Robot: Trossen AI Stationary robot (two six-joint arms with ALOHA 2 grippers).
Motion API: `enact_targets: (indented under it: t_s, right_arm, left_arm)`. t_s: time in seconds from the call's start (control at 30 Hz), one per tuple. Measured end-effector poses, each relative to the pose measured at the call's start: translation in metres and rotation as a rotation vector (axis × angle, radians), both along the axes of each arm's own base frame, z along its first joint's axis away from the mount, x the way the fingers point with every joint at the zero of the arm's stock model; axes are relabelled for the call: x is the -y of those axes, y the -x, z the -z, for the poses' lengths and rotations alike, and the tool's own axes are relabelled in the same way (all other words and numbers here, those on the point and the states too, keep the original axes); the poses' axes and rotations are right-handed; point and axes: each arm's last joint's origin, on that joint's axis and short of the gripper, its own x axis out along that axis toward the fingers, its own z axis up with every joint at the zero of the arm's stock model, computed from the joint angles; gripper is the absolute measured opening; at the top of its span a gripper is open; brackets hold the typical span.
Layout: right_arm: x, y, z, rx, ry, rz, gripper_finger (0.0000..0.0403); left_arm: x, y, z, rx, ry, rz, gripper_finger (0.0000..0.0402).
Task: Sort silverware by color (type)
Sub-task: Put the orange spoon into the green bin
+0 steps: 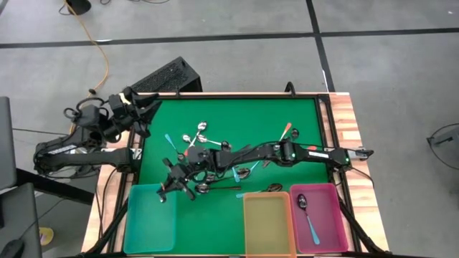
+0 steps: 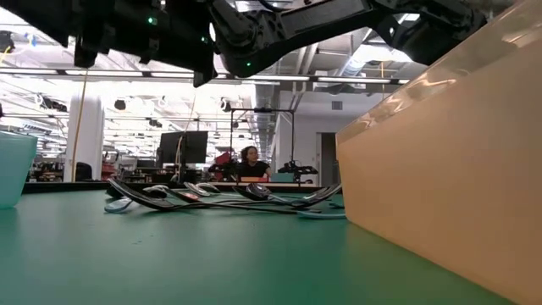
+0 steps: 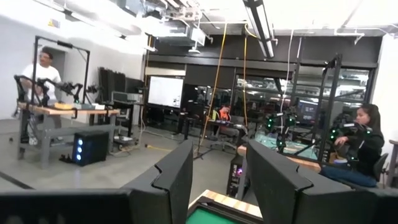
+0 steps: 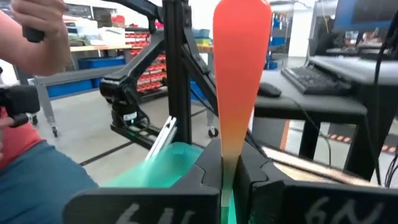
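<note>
Seen from above, the right arm reaches far across the green bench, its right gripper hanging at the upper right corner of the teal bin, well past the loose silverware scattered over the middle of the mat; the orange-red spoon it carries cannot be made out from this height. A yellow bin stands to the right of the teal one, and the pink bin beside that holds a light-blue-handled spoon. The left arm waits off the bench's upper left corner, the left gripper at the edge and clear of every spoon. At bench height, dark arm links cross the top of the frame, the spoons lie in a low tangle on the green surface, the teal bin's wall shows at the left edge, and a pale bin wall fills the right. A person sits at a desk far behind. From the left wrist, the gripper's two dark fingers stand parted with nothing between them, a corner of the bench just beyond. From the right wrist, the gripper is clenched on the orange-red spoon handle, which rises straight up out of the fingers, with the teal bin just beyond the fingertips.
</note>
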Motion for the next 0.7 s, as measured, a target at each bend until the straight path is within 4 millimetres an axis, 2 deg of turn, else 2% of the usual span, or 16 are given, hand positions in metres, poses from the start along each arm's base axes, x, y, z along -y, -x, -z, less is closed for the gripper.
enact_targets:
  t_s: [0.3,0.37,0.53,0.7]
  right_arm:
    - [-0.002,0.001,-0.001,-0.01,-0.022,-0.022,0.0019]
    - [-0.002,-0.001,0.004,0.005,-0.031,-0.023,0.0019]
    - [0.009,-0.005,0.026,-0.022,-0.124,-0.015,0.0019]
    - [0.019,-0.005,0.022,-0.015,-0.146,0.011,0.0019]
  left_arm:
    - [-0.003,-0.013,0.006,-0.054,0.044,0.009,0.0137]
    - [-0.004,-0.015,0.007,-0.066,0.041,0.006,0.0137]
    - [-0.004,-0.017,0.008,-0.076,0.034,0.004,0.0137]
    - [-0.004,-0.016,0.007,-0.074,0.028,0.003,0.0137]
